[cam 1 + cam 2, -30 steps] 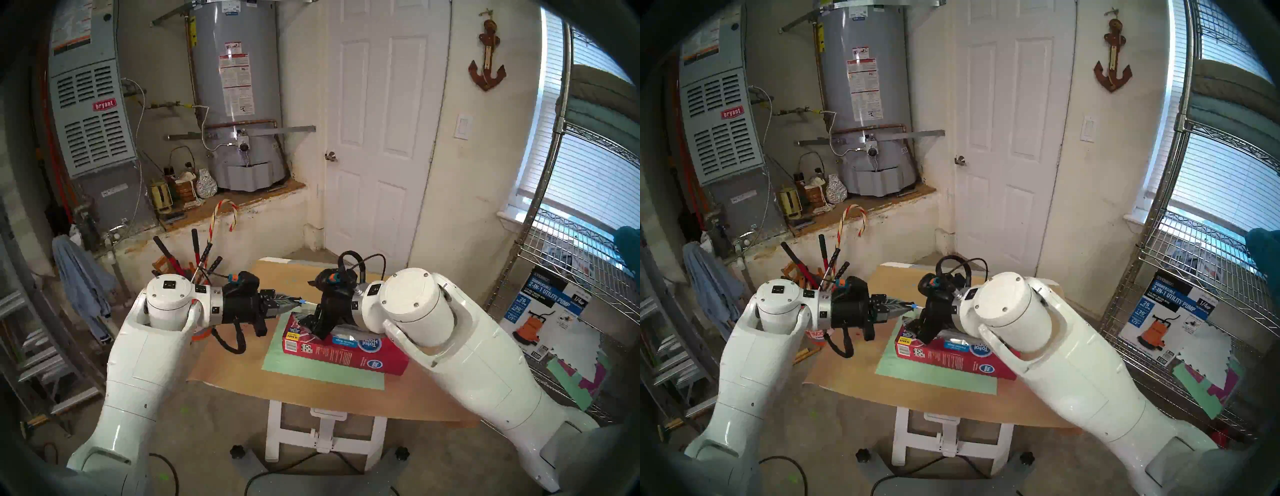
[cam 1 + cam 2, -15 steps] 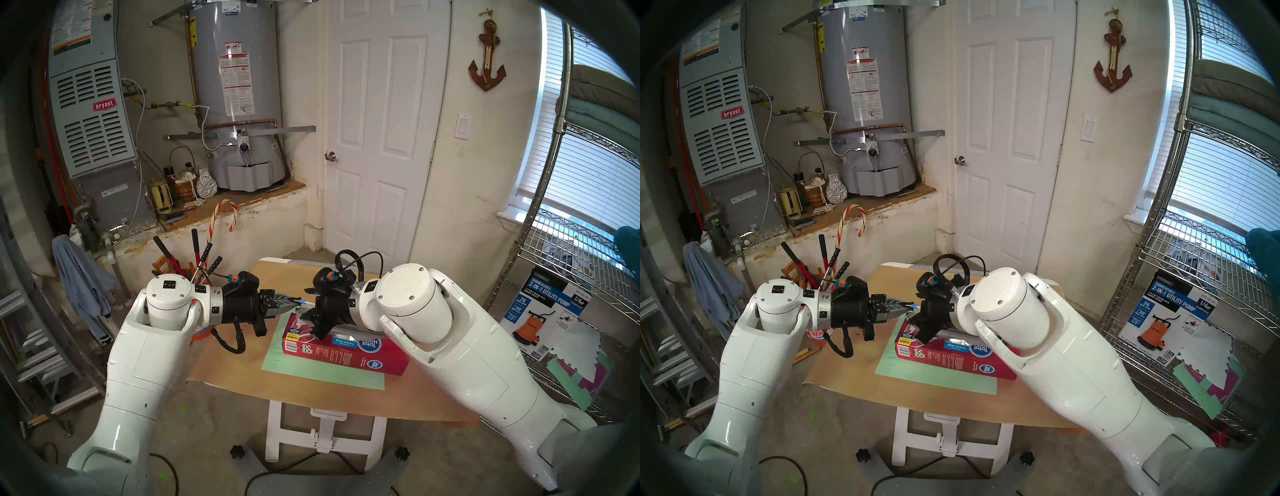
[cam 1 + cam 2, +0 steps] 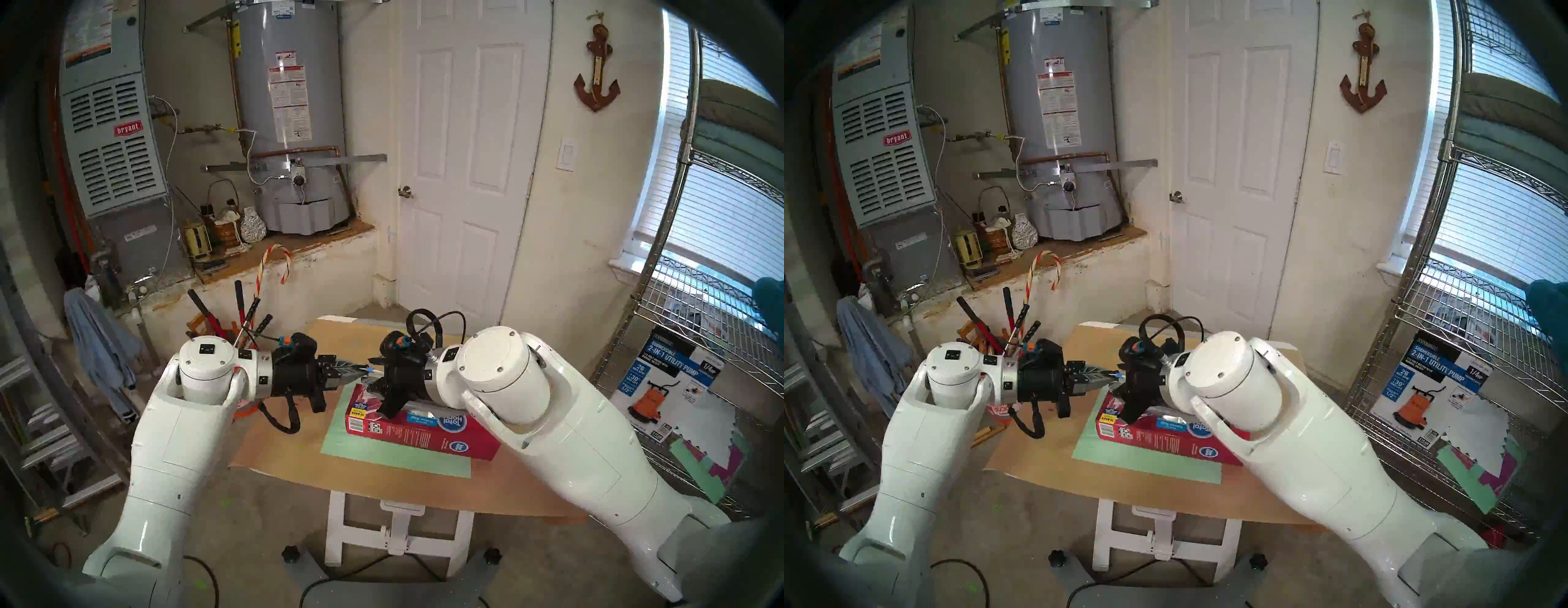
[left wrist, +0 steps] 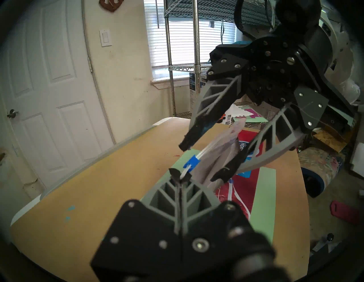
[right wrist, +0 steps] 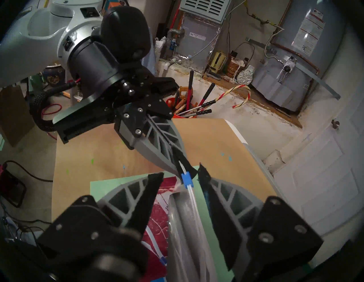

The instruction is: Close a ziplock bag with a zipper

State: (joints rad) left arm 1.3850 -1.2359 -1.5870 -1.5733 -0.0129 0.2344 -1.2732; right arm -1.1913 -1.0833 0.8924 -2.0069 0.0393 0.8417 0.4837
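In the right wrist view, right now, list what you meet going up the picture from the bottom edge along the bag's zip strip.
ziplock bag with its white zip strip → blue zipper → left gripper, shut on the strip's end → brown table → orange bucket of tools.
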